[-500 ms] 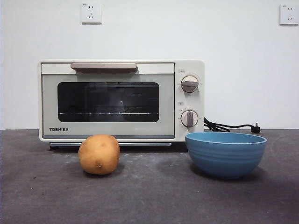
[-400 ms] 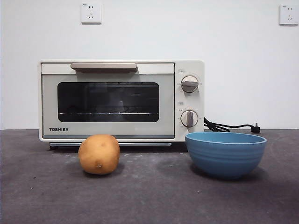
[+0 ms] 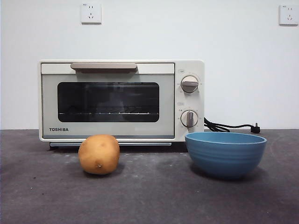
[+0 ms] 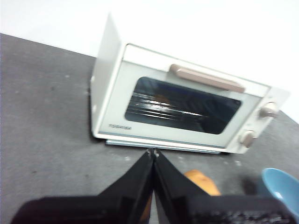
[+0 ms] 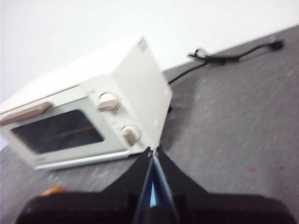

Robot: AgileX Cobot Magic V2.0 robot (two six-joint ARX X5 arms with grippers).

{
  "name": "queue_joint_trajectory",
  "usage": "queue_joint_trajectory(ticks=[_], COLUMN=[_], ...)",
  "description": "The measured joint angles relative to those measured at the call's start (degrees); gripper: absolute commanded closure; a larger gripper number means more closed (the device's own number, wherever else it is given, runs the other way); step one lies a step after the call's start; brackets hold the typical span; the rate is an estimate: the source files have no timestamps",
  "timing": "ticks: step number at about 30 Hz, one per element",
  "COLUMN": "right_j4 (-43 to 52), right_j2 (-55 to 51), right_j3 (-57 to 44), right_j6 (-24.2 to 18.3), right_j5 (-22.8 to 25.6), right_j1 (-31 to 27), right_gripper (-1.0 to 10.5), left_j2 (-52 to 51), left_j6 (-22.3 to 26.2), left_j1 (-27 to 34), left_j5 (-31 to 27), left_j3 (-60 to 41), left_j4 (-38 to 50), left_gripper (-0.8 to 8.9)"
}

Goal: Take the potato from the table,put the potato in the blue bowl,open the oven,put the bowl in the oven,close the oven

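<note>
Potato [image 3: 99, 154] sits on the counter [image 3: 149, 196] just before the oven [image 3: 121, 100], door shut. Blue bowl [image 3: 225, 154] stands empty beside it, apart, nearer the oven's knob end. Left gripper [image 4: 153, 151] back from the potato, jaws pressed together, empty. Right gripper [image 5: 153, 150] back from the bowl, jaws likewise.

Brand name "TOSHIBA" in dark capitals at the lower left corner of the oven [image 3: 121, 100] door. Small markings beside the two knobs [image 3: 189, 84] are too small to read.
</note>
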Motion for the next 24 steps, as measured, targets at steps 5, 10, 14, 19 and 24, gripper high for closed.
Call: queue_joint_trajectory(ticks=[5, 10, 14, 19, 24], right_j4=[-10.1, -20.8, -29.2, -38.3, -42.0], right_j2=[10.4, 20.6, 27.5, 33.0, 34.1], right_j3=[11.2, 23.5, 32.7, 41.3, 43.3], right_j6=[-2.7, -8.6, -13.7, -19.8, -23.3], right_j5=[-7.5, -16.2, -22.4, -25.6, -25.8], right_j1=[0.0, 0.0, 0.0, 1.6, 4.7], right_gripper=[9.6, 9.6, 9.6, 9.6, 9.4], left_j2=[6.1, 12.8, 17.0, 21.2, 22.7], left_j6=[1.3, 6.0, 9.1, 12.5, 15.8], left_j1=[0.0, -0.1, -0.7, -1.2, -1.6], left_j5=[5.6, 11.1, 16.2, 22.2, 22.9], left_j3=[8.1, 16.3, 21.7, 28.0, 32.3], left_j4=[-5.1, -11.7, -15.9, -22.9, -28.9], left_gripper=[8.21, 8.21, 8.21, 8.21, 8.21])
